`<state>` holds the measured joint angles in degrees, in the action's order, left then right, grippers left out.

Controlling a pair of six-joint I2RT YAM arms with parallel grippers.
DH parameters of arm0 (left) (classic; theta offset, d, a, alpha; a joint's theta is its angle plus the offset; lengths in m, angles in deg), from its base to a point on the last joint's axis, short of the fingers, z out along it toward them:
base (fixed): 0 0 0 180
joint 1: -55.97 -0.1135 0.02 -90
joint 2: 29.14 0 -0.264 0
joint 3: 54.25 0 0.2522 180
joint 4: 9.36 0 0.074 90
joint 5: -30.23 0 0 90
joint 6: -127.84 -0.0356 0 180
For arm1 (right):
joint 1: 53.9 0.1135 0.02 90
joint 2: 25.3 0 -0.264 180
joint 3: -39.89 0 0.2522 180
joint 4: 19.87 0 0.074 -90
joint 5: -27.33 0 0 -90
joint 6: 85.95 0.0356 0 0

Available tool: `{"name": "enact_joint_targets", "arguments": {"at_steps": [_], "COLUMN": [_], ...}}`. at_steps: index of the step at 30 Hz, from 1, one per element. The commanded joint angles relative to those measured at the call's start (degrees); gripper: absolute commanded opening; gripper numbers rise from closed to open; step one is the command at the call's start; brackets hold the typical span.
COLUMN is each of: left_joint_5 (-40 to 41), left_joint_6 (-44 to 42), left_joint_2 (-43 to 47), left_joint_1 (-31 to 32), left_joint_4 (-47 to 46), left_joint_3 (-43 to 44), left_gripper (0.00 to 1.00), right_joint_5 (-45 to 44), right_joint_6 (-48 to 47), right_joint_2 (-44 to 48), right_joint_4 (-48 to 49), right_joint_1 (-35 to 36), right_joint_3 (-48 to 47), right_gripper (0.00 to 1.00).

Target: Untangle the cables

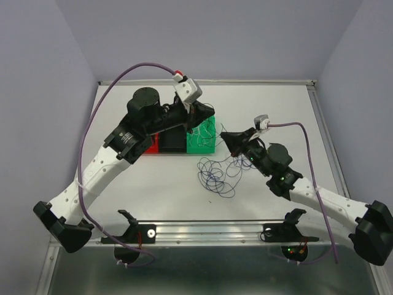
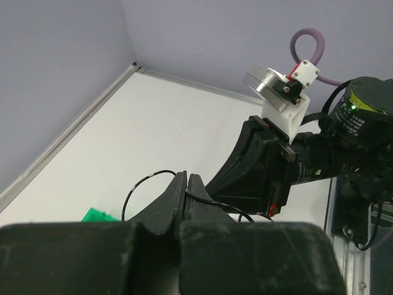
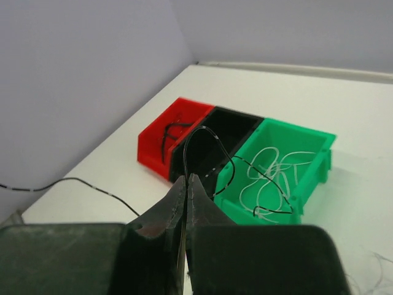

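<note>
Shut right pincer [image 3: 186,186] and shut left pincer [image 2: 186,184] each pinch a black cable [image 3: 201,128] we judge strung between them, while the loose cables [image 1: 216,174] lie on the tabletop [image 1: 153,196] just below the right one, nearer it.

the red bin [image 3: 161,140], black bin [image 3: 228,130] and green bin [image 3: 309,145] were each one solid colour. white cables [image 3: 275,166] filled the green one; a black cable [image 3: 202,128] had small white marks; dark blue cables [image 1: 215,176] marked the white table [image 1: 270,104]; arm cables [image 1: 147,64] were purple.
</note>
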<state>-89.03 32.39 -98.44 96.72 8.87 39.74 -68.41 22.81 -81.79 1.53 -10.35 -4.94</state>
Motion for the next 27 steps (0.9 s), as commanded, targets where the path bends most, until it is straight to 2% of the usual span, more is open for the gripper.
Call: {"name": "enact_joint_targets", "arguments": {"at_steps": [1, 4, 8, 9, 11, 12, 19, 24, 27], "left_joint_5": [9.9, 19.46, 22.66, 21.79, 19.25, 18.8, 11.43, 3.96, 1.14], "left_joint_6": [-3.51, -4.65, -5.36, -5.88, -6.24, -6.76, -8.25, -8.96, -9.57], "left_joint_2": [6.62, 10.4, 14.53, 15.15, 17.08, 18.13, 19.12, 12.1, 5.59], "left_joint_1": [-0.15, -1.11, -6.37, -10.74, -15.59, -20.84, -39.13, -48.9, -50.16], "left_joint_4": [3.96, 4.15, 4.14, 4.32, 3.27, 2.83, -2.17, -5.44, -4.82], "left_joint_3": [-1.2, -5.77, -10.43, -11.57, -13.07, -14.64, -20.45, -21.25, -18.71], "left_gripper": [0.0, 0.0, 0.0, 0.0, 0.0, 0.0, 0.0, 0.0, 0.0], "right_joint_5": [17.05, 24.18, 30.43, 31.83, 32.89, 34.9, 39.48, 36.17, 33.7], "right_joint_6": [-1.89, -0.22, 2.85, 3.2, 3.91, 4.09, 8.47, 9.27, 8.92], "right_joint_2": [-4.32, -11.52, -21.63, -24.17, -31.9, -36.89, -55.45, -64.77, -70.05], "right_joint_4": [2.37, 4.56, 9.66, 10.19, 10.9, 10.81, 10.55, 6.6, 6.15], "right_joint_1": [0.04, 0.04, 0.39, 0.92, 1.54, 2.15, 3.29, 3.3, 3.12], "right_joint_3": [-5.84, -11.45, -16.2, -19.87, -24.54, -29.7, -51.95, -62.61, -65.78], "right_gripper": [0.01, 0.01, 0.01, 0.01, 0.01, 0.01, 0.01, 0.01, 0.01]}}
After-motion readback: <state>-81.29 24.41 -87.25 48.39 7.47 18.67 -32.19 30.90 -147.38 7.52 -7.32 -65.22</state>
